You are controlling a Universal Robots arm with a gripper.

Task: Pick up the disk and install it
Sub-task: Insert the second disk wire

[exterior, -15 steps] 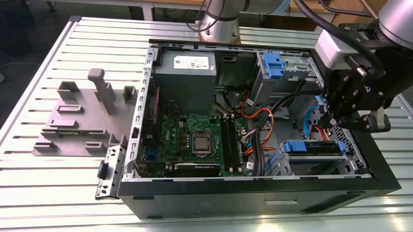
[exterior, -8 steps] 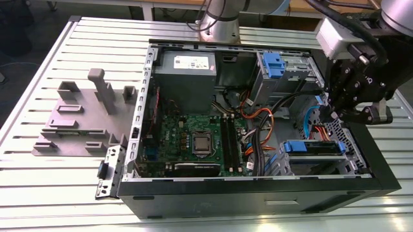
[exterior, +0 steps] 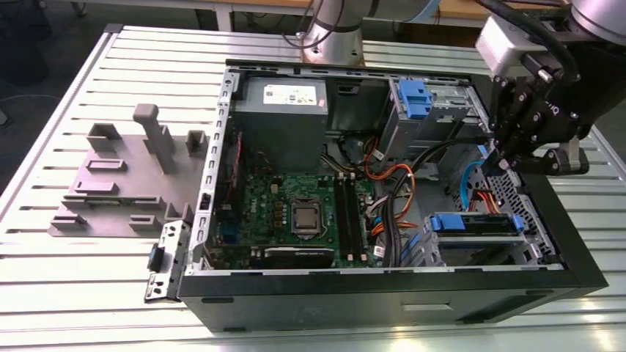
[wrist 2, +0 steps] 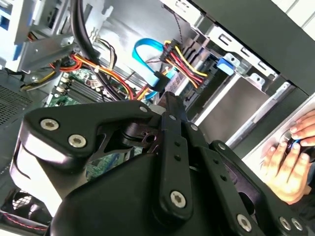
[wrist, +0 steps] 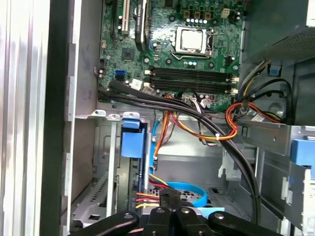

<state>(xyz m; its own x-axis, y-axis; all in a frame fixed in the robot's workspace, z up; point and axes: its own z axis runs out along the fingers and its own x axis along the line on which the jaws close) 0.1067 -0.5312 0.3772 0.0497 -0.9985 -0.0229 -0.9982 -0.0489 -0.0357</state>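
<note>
Fingers (wrist: 173,199) pressed together, no gap visible in both wrist views, nothing pinched between them. The gripper (exterior: 497,163) hangs just inside the far wall of the open case (exterior: 391,301), at 3 o'clock in the exterior view. Closest to the tips: a looped blue cable (wrist: 203,199) and a red-yellow-orange wire bundle (wrist: 197,130), both just beside the tips; contact cannot be told. Next out, the disk (exterior: 474,224) lies at 6 o'clock from the gripper in the exterior view, its blue carrier end showing in the drive cage (exterior: 489,249); it appears to be seated there already, apart from the gripper. Beyond that, the motherboard (wrist: 162,49), then the grey box (exterior: 284,103) at 9 o'clock from the gripper. A hand (wrist 2: 288,162) rests outside the case wall. Risks, as I judge them: the tips could hook the blue cable or the wire bundle and drag a connector loose, given how tightly the cables crowd this corner; a sideways move could knock the cage edge; and the hand is near enough to the arm to be struck.
</note>
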